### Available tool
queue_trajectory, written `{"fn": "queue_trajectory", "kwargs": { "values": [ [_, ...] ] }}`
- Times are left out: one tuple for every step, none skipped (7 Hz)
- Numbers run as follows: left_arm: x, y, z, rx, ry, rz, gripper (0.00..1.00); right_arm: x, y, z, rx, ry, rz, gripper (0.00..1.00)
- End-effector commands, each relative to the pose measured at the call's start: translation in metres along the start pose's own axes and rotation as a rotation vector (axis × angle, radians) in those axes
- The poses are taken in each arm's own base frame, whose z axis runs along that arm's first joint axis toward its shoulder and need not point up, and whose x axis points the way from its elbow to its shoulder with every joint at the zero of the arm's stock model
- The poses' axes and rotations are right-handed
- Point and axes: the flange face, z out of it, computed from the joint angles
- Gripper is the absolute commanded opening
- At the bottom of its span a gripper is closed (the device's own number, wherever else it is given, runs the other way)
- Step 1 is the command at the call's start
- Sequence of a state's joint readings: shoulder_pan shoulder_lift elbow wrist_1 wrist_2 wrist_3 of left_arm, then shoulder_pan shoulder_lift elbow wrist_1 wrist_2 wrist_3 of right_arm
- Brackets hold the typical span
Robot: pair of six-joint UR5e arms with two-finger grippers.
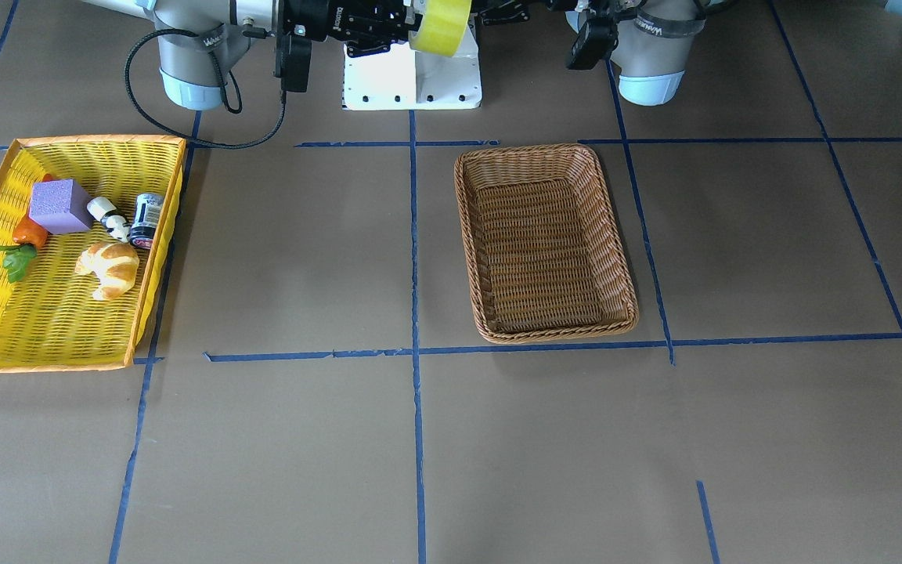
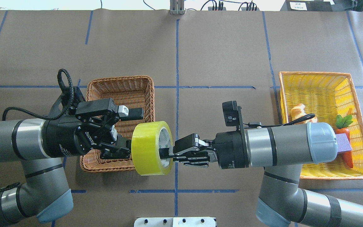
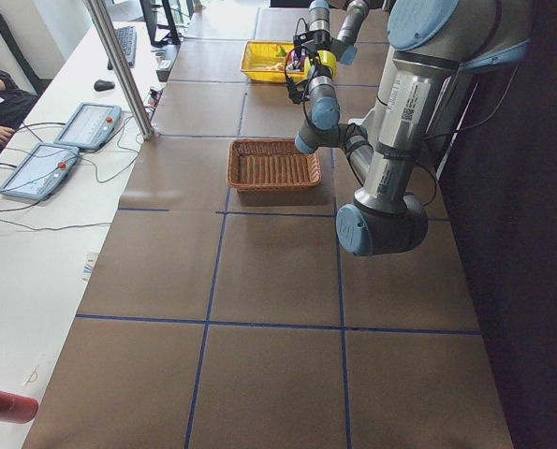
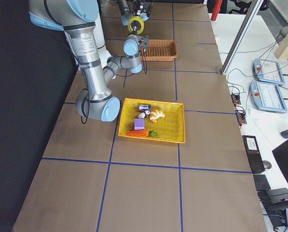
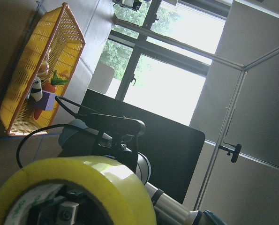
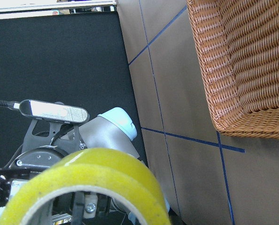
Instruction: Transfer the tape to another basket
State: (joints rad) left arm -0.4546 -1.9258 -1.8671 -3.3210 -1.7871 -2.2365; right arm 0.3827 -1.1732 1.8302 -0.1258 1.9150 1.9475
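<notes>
Tape (image 2: 146, 148): one roll, off the table (image 2: 219, 47), held in the air between my two grippers. It is close to my base and, in the overhead view, just beside the near right corner of the basket (image 2: 121, 78).

My right gripper (image 2: 168, 155) is clamped on the roll, with its fingers reaching into the core. My left gripper (image 2: 135, 134) is spread wide on the roll's other side. Its upper finger stands clear of the roll and its lower finger is partly hidden behind it.

In the way: my left gripper and wrist hang over the near half of the basket.

Surroundings: one yellow tray (image 1: 99, 139) sits well apart on my right side. My right forearm passes above its near corner.

Count in the tray, five items:
- one purple block (image 1: 59, 205)
- one carrot (image 1: 28, 235), touching the block
- one croissant (image 1: 110, 268)
- one black-and-white panda toy
- one dark can (image 1: 146, 221), just beside the panda toy

Woven containers: two.
</notes>
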Motion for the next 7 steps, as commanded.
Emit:
{"fn": "queue_trajectory", "kwargs": {
  "values": [
    [-0.002, 0.0004, 0.0004, -0.001, -0.003, -0.003, 0.89, 0.0005, 0.0028, 0.003, -0.001, -0.002, 0.003, 0.03],
    [-0.0035, 0.0017, 0.0012, -0.004, -0.004, -0.006, 0.68, 0.0001, 0.0014, 0.0031, 0.012, -0.006, 0.002, 0.22],
    [-0.0086, 0.0065, 0.0021, -0.012, -0.01, -0.019, 0.27, -0.0016, 0.0013, 0.0031, 0.017, -0.013, 0.002, 0.56],
    [-0.0074, 0.0086, 0.0018, -0.016, -0.009, -0.018, 0.1, -0.0021, 0.0013, 0.0032, 0.019, -0.012, 0.001, 0.88],
    [-0.0074, 0.0094, 0.0021, -0.017, -0.009, -0.022, 0.06, -0.003, -0.0008, 0.0025, 0.042, -0.021, 0.005, 0.99],
    [-0.0107, 0.0065, 0.0011, -0.011, -0.018, -0.031, 0.01, -0.003, -0.0008, 0.0025, 0.042, -0.021, 0.007, 0.99],
    [-0.0095, 0.008, -0.0012, -0.011, -0.017, -0.095, 0.0, -0.0029, -0.001, 0.0026, 0.044, -0.02, 0.009, 0.99]
  ]
}}
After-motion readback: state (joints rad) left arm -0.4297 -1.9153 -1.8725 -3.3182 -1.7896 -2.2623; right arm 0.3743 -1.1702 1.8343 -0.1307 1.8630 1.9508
